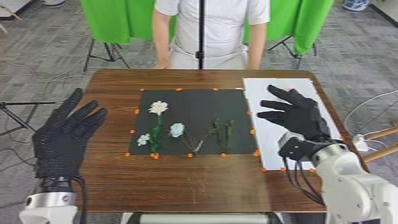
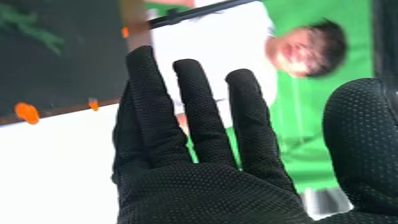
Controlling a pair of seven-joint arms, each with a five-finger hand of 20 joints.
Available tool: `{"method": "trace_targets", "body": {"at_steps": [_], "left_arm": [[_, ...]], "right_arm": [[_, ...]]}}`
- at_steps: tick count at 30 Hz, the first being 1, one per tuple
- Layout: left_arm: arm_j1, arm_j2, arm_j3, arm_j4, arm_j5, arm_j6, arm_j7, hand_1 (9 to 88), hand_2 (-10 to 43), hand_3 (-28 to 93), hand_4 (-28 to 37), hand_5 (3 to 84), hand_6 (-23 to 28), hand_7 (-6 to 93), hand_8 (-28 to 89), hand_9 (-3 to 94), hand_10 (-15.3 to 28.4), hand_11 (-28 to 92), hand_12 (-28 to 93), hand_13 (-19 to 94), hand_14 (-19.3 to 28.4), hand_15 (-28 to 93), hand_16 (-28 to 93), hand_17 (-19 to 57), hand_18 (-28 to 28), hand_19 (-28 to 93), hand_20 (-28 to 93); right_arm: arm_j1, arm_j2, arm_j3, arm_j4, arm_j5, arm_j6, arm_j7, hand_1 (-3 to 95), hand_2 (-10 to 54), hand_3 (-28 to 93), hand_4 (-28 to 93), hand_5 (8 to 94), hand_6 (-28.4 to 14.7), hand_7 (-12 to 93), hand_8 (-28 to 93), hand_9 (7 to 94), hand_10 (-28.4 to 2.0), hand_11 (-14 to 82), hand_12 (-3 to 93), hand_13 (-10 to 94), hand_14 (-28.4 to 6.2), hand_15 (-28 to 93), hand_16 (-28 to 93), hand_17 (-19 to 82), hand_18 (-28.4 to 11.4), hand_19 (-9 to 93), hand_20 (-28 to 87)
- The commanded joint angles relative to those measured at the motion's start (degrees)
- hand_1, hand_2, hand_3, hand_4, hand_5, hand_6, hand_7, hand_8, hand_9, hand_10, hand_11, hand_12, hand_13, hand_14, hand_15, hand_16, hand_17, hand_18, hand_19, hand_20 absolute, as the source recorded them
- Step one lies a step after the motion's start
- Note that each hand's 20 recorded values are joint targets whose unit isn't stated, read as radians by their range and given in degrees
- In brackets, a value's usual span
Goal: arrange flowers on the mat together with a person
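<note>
the arrangement is judged to be well along. on the dark mat (image 1: 191,96), a tall white flower (image 1: 158,107), a small white flower (image 1: 144,139) and a pale bluish flower (image 1: 177,130) are laid out towards the left and middle, with green stems (image 1: 227,134) set to their right; whether blooms are borne by those stems cannot be told. what is left may be an addition to the right part or a small straightening; whether another flower is hidden beneath the right robot hand (image 1: 300,117) cannot be told.

the right robot hand is held wide, with nothing grasped, over the white sheet (image 1: 275,159) beside the mat, near the right edge of the counter (image 1: 178,185). the left robot hand (image 1: 64,140) is only slightly opened, unloaded, by the left edge. the mat is bordered by orange markers (image 1: 253,132), which could be brushed by a low pass. the easiest way in is judged to be over the mat's far right part, where bare surface is seen; closer spacing among the flowers would call for more care.
</note>
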Motion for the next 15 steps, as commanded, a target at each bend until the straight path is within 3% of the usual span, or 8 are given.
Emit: {"method": "trace_targets", "body": {"at_steps": [1, 4, 6, 10, 13, 15], "left_arm": [[0.4, -1.17, 1.07, 0.71, 0.48, -1.03, -1.26, 21.1, 9.7, 78, -28.2, 35.8, 8.4, 9.8, -10, 34.4, 20.4, 21, 8, 29, 27.0, 44, -11, -4.8, 25.2, 64, -3], [0.1, -1.01, 1.63, 0.93, 0.41, -1.07, -0.42, 20.6, 9.7, 78, -28.2, 35.5, 8.2, 9.7, -10, 33.6, 20.0, 20, 8, 29, 26.7, 43, -11, -4.4, 25.2, 64, -4], [-0.1, -1.41, 1.67, 0.88, 0.59, -0.91, -0.73, 20.4, 9.8, 78, -28.2, 35.2, 7.9, 9.7, -10, 33.1, 19.6, 19, 8, 29, 26.5, 42, -10, -4.1, 25.1, 63, -6], [0.1, -1.89, 0.85, 0.68, 2.91, 0.08, -1.65, 20.0, 9.9, 78, -28.3, 35.0, 7.8, 9.7, -10, 32.9, 19.4, 19, 8, 28, 26.5, 42, -10, -4.2, 24.9, 62, -6], [0.2, -1.72, 0.77, 0.72, 1.98, 0.38, -0.61, 20.0, 9.9, 78, -28.3, 34.9, 7.8, 9.9, -10, 33.2, 19.7, 20, 9, 28, 26.8, 43, -9, -5.0, 25.0, 63, -6], [0.5, -1.89, 0.66, 0.69, 2.15, 0.98, -0.72, 19.8, 9.8, 78, -28.3, 34.8, 7.8, 9.9, -10, 34.0, 20.4, 21, 9, 28, 27.2, 45, -9, -5.6, 25.4, 64, -5]], "right_arm": [[-8.0, -0.6, 0.0, -1.8, 17.4, -2.5, -2.9, 17.3, 6.2, 79, -28, 44.4, -1.0, 10, -12, 49.3, -17.8, 10.7, 10.9, 41, -22.3, 33, 10, 4, -18.2, 54, 14], [-7.6, -0.8, -0.4, -1.9, 13.7, -3.3, -4.2, 17.1, 6.4, 79, -28, 43.2, -0.7, 10, -12, 48.4, -17.3, 9.7, 10.9, 40, -22.5, 30, 11, 4, -18.2, 52, 14], [-7.5, -1.6, 0.0, -2.2, 12.8, -4.0, -4.4, 16.9, 6.5, 79, -28, 42.8, -0.5, 10, -12, 48.0, -17.2, 9.2, 10.9, 40, -22.6, 28, 11, 4, -18.2, 51, 14], [-7.4, -1.9, 0.0, -2.2, 13.6, -2.5, -4.9, 16.5, 6.9, 79, -28, 42.4, -0.3, 10, -12, 47.6, -17.1, 8.8, 10.9, 40, -22.5, 27, 12, 4, -18.2, 50, 14], [-7.5, -1.4, -0.1, -2.2, 13.2, -1.7, -5.1, 16.3, 7.0, 79, -28, 42.0, -0.2, 10, -12, 47.5, -17.0, 8.7, 11.1, 40, -22.5, 27, 13, 4, -18.2, 50, 14], [-7.7, -1.6, -0.2, -2.2, 13.6, -1.6, -5.1, 16.2, 7.0, 79, -28, 42.0, -0.2, 10, -12, 47.6, -16.9, 8.8, 11.2, 40, -22.4, 27, 13, 4, -18.2, 50, 14]]}}
